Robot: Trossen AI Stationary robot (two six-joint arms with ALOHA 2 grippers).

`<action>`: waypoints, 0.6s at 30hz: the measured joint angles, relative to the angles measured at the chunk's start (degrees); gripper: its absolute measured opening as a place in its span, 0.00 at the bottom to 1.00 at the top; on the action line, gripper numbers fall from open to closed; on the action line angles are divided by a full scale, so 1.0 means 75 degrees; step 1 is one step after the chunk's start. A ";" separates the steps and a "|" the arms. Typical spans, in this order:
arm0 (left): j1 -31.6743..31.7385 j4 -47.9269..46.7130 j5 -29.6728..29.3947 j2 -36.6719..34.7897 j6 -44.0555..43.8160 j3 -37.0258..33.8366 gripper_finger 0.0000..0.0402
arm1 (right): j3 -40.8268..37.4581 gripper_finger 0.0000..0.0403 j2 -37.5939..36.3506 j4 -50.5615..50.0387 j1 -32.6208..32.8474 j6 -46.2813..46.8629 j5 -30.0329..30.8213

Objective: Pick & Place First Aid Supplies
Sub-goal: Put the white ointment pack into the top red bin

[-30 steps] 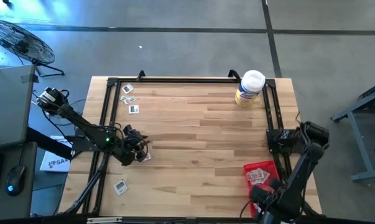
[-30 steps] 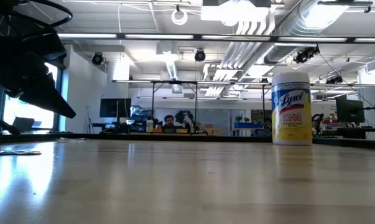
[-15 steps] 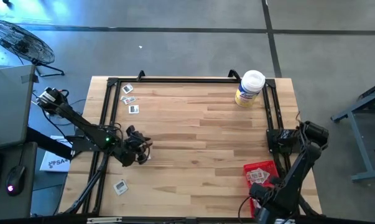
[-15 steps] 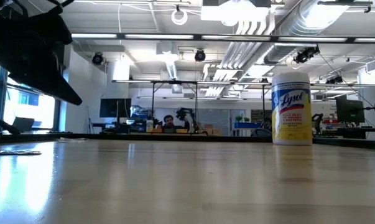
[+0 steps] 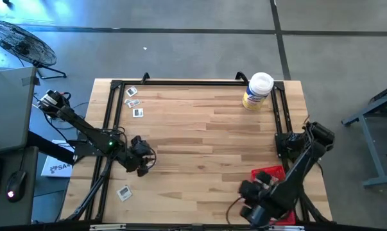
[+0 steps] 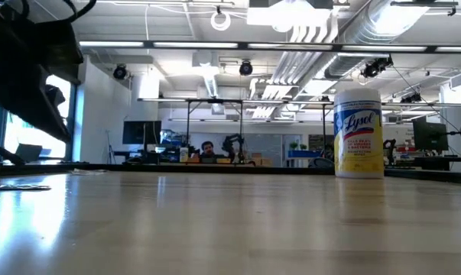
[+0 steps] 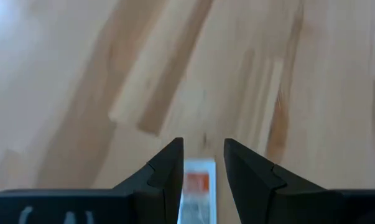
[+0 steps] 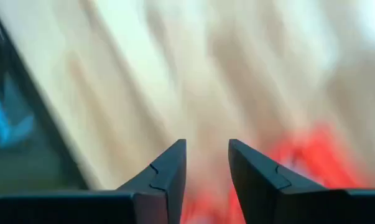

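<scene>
The left gripper (image 7: 201, 163) holds its fingers part-open well above a thin, light, probably slippery first aid packet (image 7: 196, 186) lying flat near the bench's left edge, best pinched across its narrow sides, while the right gripper (image 8: 206, 163), empty and part-open, hangs by the red tray (image 5: 270, 174).

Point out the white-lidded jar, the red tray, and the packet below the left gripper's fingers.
Jar (image 5: 258, 90): high view, on its white lid.
Red tray (image 5: 267, 174): high view, on its visible far corner.
Packet (image 7: 197, 185): left wrist view, on its orange mark.
</scene>
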 joint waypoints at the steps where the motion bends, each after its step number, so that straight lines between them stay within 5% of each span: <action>1: -0.0002 -0.0124 0.0202 0.0000 -0.0177 0.0000 0.28 | -0.0037 0.28 0.0000 0.0189 -0.0081 -0.0328 0.0775; 6: -0.0002 -0.0872 0.0560 0.0021 -0.1177 0.0000 0.28 | -0.0436 0.28 0.0000 0.1578 -0.0671 -0.2029 0.4404; 9: -0.0002 -0.1284 0.0810 0.0021 -0.1609 0.0000 0.28 | -0.0802 0.28 0.0000 0.2848 -0.1167 -0.2876 0.5407; 13: -0.0008 -0.1349 0.1199 0.0021 -0.1965 -0.0036 0.28 | -0.1431 0.28 0.0000 0.4801 -0.1777 -0.3863 0.5210; 18: -0.0016 -0.1207 0.1320 0.0105 -0.1929 -0.0076 0.28 | -0.2286 0.28 0.0000 0.6884 -0.2380 -0.4740 0.3642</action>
